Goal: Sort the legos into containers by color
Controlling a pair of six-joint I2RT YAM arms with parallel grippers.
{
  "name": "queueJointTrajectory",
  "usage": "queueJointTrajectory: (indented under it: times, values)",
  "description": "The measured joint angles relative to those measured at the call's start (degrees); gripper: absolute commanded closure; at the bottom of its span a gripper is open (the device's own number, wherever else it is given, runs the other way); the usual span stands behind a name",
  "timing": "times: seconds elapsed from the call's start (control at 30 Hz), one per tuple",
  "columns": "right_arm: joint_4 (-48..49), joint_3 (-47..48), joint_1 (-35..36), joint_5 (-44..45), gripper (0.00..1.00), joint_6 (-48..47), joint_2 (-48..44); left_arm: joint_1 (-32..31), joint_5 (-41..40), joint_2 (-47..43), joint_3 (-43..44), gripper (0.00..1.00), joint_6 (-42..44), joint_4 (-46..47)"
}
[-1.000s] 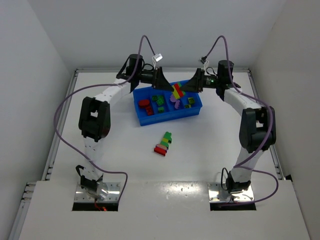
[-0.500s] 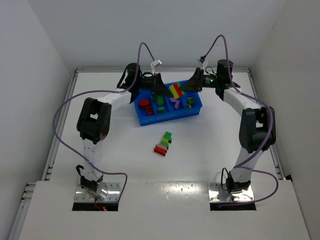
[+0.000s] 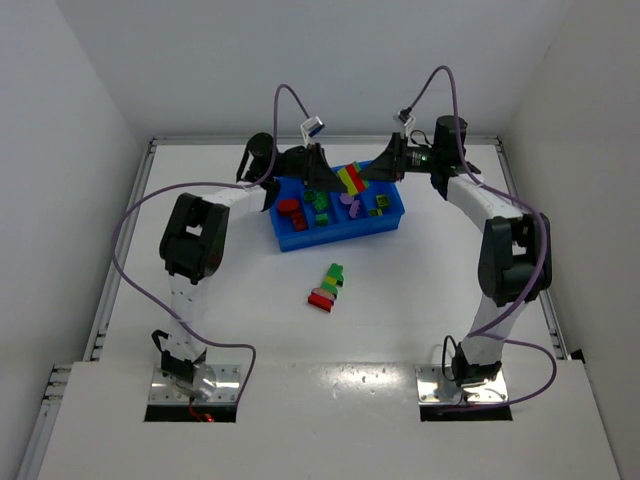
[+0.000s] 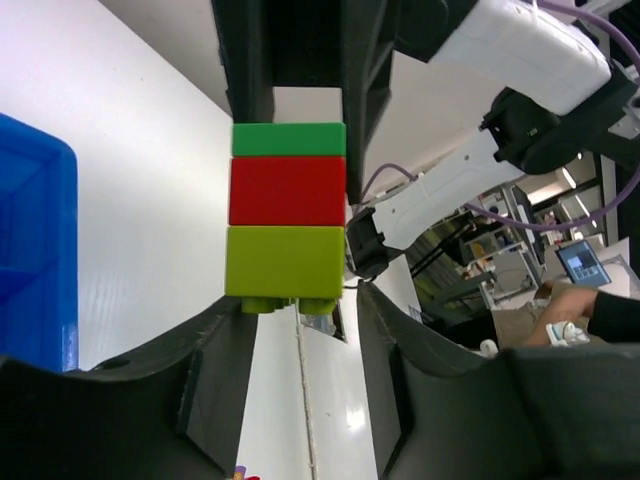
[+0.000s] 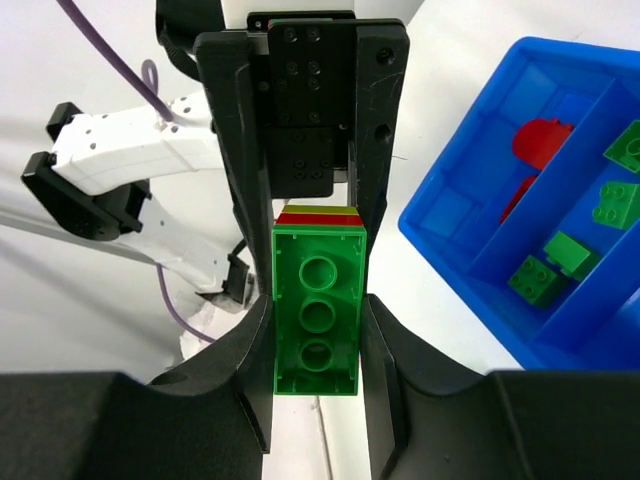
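A striped stack of green, red and yellow legos (image 3: 350, 180) hangs over the blue tray (image 3: 290, 243). My right gripper (image 3: 368, 178) is shut on its green end brick (image 5: 315, 310). My left gripper (image 3: 325, 172) faces it from the other side. Its jaws are open, with the stack's yellow end (image 4: 285, 262) just at their tips and not touching. The tray's compartments hold red (image 3: 292, 212), green (image 3: 318, 202) and purple (image 3: 352, 208) bricks. A second multicolour stack (image 3: 327, 287) lies on the table in front of the tray.
The tray's near corner shows in the left wrist view (image 4: 35, 250). Its compartments, with a red brick (image 5: 535, 145) and green bricks (image 5: 560, 260), show in the right wrist view. White walls enclose the table at the back and sides.
The left arm's elbow has swung inward. The left gripper has shifted slightly beside the stack. The right gripper has kept its hold on the stack over the tray.
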Motion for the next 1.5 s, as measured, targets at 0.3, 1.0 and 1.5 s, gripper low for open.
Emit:
queueJointTrajectory:
  times: [0.3,1.0,1.5]
  values:
    - [1.7,0.0,-0.1,2.6,1.00,-2.0,0.0,-0.1,-0.5,-0.4,10.3,0.76,27.5,-37.1]
    - [0.1,1.6,-1.0,0.1,1.00,-3.8,1.2,-0.8,-9.6,-7.7,5.0,1.00,41.4,-50.8]
    - [-0.1,4.2,-13.4,4.6,1.00,-1.2,0.3,-1.8,-20.3,-8.5,3.5,1.00,55.4,-65.6]
